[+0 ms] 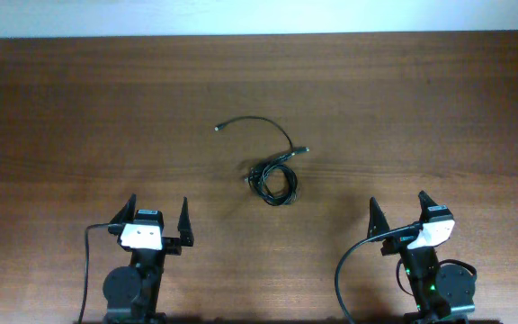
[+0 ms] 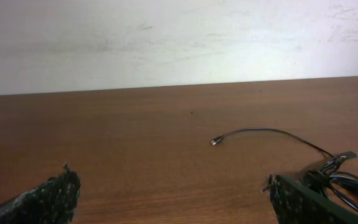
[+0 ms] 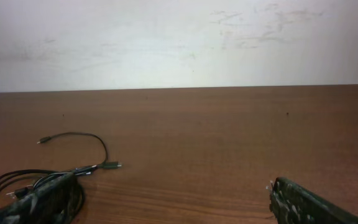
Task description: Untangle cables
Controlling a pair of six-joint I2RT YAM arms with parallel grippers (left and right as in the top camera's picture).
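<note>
The cables (image 1: 272, 180) lie as a small bundle of thin black loops at the middle of the wooden table. One strand arcs up and left to a small plug (image 1: 218, 129); another plug (image 1: 305, 150) sticks out to the right. My left gripper (image 1: 159, 212) is open and empty near the front edge, left of the bundle. My right gripper (image 1: 397, 204) is open and empty at the front right. The bundle shows at the right edge of the left wrist view (image 2: 340, 177) and at the lower left of the right wrist view (image 3: 17, 183), partly behind a finger.
The brown wooden table (image 1: 79, 117) ends at a white wall (image 1: 259, 16) along the far side. Thick black arm cables (image 1: 342, 279) hang by each arm base at the front.
</note>
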